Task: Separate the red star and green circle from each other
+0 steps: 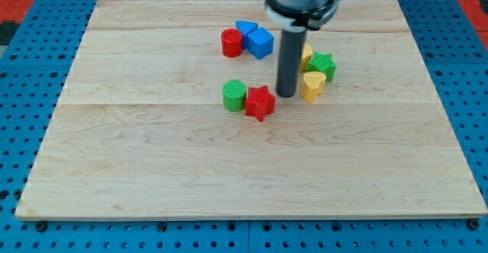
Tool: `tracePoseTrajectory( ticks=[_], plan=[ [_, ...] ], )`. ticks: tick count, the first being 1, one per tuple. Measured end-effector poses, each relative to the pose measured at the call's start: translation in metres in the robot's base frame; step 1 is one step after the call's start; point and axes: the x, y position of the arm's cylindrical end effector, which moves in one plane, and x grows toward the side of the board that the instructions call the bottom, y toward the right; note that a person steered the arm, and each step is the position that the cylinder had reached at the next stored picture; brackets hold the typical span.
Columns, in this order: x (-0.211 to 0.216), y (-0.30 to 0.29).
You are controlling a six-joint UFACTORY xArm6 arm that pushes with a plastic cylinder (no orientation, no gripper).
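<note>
Red star [259, 102] is seen near the middle of the wooden board [152, 169], touching the green circle [235, 95] at its left. My tip [287, 94] is set down just right of the star, between it and a yellow heart [312, 86]. No pincer is fitted; only a rod is shown. Further up, a green star [323, 65], another yellow block [306, 54], a red cylinder [232, 43] and two blue blocks [259, 43] are grouped.

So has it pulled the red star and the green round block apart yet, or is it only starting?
Nothing looks done: the red star and green circle sit touching. In hand: my tip rests just to the star's right, beside the yellow heart. Left: pushing one of the two away.
</note>
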Motion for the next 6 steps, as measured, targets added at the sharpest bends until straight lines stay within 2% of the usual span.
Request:
tracePoseTrajectory(
  ticks=[1, 3, 4, 5, 6],
  plan=[
    [0.021, -0.023],
    [0.051, -0.181],
    [0.075, -0.239],
    [0.073, -0.185],
    [0.065, -0.049]
  ],
)
